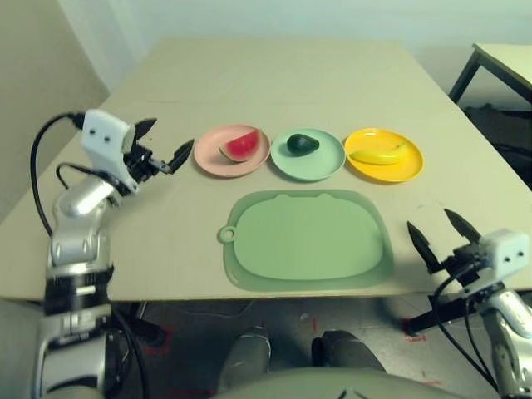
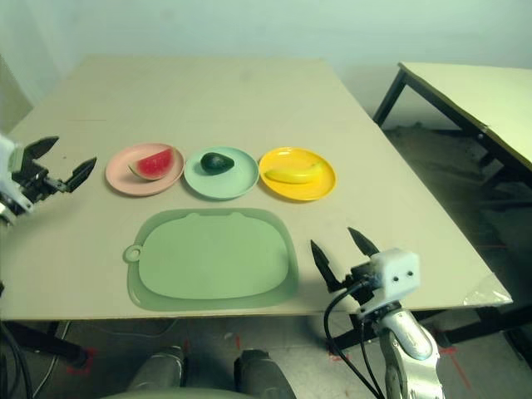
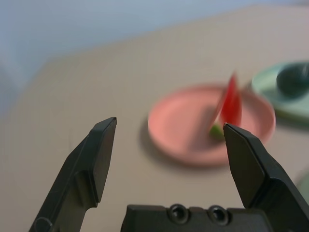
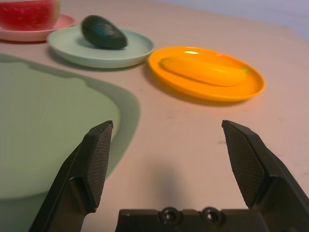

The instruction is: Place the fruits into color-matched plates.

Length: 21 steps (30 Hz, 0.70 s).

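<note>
The watermelon wedge is seated in the pink plate, the avocado in the green plate, and the banana in the yellow plate, in a row across mid-worktop. The left hand and right hand are spread wide, empty. A second table is shown more fully by the right eye view.

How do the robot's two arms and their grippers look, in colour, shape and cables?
Both forearms are shiny silver metal with ribbed joints. Each ends in a white box-shaped wrist block with small dark holes. The left gripper and the right gripper each have two black, pointed, wedge-shaped fingers; the right one's inner pads are finely textured. Black cables loop beside each arm.
</note>
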Available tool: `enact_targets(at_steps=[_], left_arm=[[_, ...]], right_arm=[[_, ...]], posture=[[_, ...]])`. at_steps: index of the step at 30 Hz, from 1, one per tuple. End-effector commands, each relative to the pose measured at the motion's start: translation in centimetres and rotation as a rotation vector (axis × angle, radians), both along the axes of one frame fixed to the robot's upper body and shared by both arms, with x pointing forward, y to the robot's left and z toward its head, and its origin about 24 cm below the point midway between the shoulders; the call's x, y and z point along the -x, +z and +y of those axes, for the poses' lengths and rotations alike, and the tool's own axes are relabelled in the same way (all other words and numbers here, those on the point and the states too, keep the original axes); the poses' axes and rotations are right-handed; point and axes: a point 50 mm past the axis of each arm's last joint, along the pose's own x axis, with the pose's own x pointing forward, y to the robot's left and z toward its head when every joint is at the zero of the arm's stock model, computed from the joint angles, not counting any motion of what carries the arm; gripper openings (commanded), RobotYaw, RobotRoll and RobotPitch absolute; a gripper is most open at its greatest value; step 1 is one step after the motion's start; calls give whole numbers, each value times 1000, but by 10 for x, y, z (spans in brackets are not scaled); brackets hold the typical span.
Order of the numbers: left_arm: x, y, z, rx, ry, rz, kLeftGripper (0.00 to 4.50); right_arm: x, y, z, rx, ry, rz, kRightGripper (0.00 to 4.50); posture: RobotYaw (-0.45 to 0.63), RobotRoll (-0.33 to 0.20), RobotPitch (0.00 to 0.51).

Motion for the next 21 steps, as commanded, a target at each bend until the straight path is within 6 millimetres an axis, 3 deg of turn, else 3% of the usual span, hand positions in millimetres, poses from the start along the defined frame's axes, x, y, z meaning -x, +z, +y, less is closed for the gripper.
enact_targets(at_steps=[1, 7, 14, 21], left_arm=[[8, -19, -4, 19, 16, 45, 4470], [18, -55, 0, 45, 48, 136, 4470], [18, -64, 2, 56, 60, 147, 4470], [21, -80, 4, 87, 91, 170, 4470]], right_arm=[[8, 5, -2, -10, 36, 1, 4500], [22, -4, -3, -5, 77, 46, 4500], [-10, 10, 7, -40, -34, -49, 4500], [-28, 14, 4, -69, -340, -112, 4500]], posture=[[117, 0, 72], [101, 0, 72], [105, 0, 65], [111, 0, 66]])
